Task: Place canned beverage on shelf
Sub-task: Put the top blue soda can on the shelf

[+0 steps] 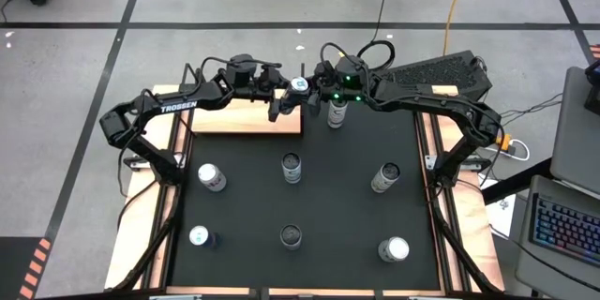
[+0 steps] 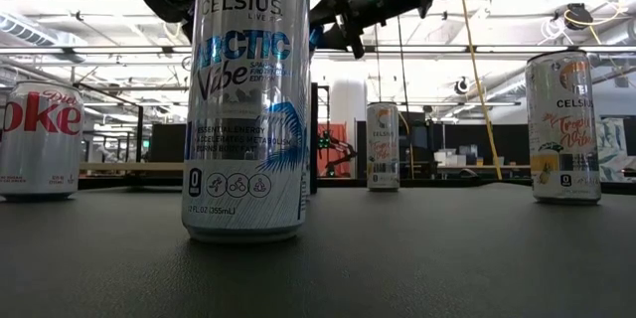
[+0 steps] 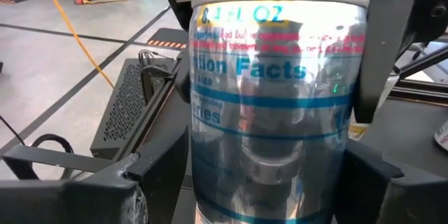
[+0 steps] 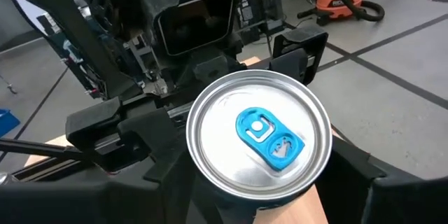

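A slim silver canned beverage point(image 1: 300, 84) with a blue tab hangs in the air between both grippers, over the far right corner of the shelf point(image 1: 246, 120), a light-wood board at the mat's back left. My right gripper point(image 1: 315, 92) is shut on the can's body; the right wrist view looks down on its lid point(image 4: 259, 136). My left gripper point(image 1: 287, 101) reaches in from the other side. Its open fingers point(image 3: 161, 175) flank the can point(image 3: 273, 98) closely. In the low view the foreground can hides the held can.
Several other cans stand on the black mat point(image 1: 309, 202): one just right of the grippers point(image 1: 336, 112), three in a middle row and three in a front row. A tall Celsius can point(image 2: 248, 99) fills the low view's foreground. A keyboard point(image 1: 567, 230) sits off the table's right side.
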Available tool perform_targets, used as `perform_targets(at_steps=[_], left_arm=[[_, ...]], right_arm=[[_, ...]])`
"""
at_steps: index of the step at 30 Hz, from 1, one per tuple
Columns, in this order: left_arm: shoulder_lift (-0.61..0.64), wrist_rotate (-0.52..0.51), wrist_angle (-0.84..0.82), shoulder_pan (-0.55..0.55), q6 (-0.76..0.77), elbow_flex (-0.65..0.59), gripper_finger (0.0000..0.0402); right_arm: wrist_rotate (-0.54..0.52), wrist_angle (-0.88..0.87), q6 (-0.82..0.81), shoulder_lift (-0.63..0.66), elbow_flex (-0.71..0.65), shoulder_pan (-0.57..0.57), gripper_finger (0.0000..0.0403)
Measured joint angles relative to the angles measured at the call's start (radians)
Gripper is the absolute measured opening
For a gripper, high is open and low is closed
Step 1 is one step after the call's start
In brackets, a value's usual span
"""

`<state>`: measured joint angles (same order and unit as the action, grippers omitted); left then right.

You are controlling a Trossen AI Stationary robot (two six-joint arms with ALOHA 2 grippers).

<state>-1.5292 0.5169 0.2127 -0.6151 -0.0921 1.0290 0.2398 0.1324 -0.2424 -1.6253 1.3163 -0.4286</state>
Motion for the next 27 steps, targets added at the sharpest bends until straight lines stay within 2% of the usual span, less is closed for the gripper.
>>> perform_targets(at_steps=[6, 11, 18, 23, 27], left_arm=[[0.001, 0.008, 0.006, 0.002, -0.002, -0.001, 0.0283], [0.001, 0.056, 0.021, 0.000, -0.048, -0.002, 0.0283], [0.001, 0.004, 0.020, 0.016, -0.090, -0.002, 0.0283], [0.001, 0.004, 0.019, 0.016, -0.097, -0.002, 0.0283], [0.001, 0.004, 0.023, 0.016, -0.119, -0.003, 0.0266]], right_arm=[[0.001, 0.007, 0.000, 0.000, 0.000, 0.003, 0.0216], [0.005, 0.007, 0.000, 0.002, 0.001, 0.009, 0.0216], [0.002, 0.001, 0.001, 0.002, 0.001, 0.008, 0.0216], [0.001, 0.003, 0.001, 0.002, 0.001, 0.008, 0.0216], [0.000, 0.008, -0.001, 0.002, 0.001, 0.008, 0.0216]])
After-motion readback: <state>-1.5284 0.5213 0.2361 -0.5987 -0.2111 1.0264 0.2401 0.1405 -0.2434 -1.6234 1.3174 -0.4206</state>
